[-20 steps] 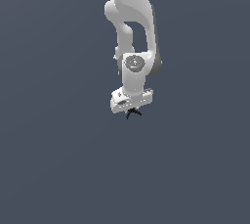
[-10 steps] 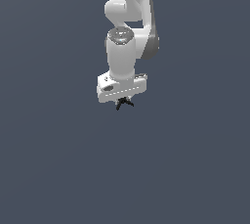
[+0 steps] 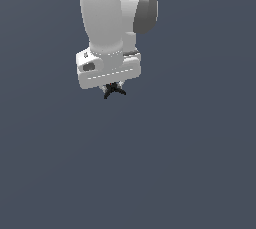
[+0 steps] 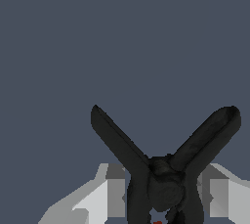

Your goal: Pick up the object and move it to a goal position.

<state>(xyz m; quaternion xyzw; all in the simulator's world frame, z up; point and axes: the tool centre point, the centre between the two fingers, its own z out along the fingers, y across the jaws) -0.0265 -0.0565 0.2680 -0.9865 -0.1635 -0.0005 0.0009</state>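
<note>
The gripper [image 3: 114, 89] pinches the object [image 4: 163, 169] at its hub; it looks light, stiff, with 2 thin, likely snappable prongs.

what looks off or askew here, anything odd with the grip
Nothing stands out. The small black pronged object sits between the gripper's white fingers, its prongs splayed outward. In the exterior view it pokes out just under the gripper.
</note>
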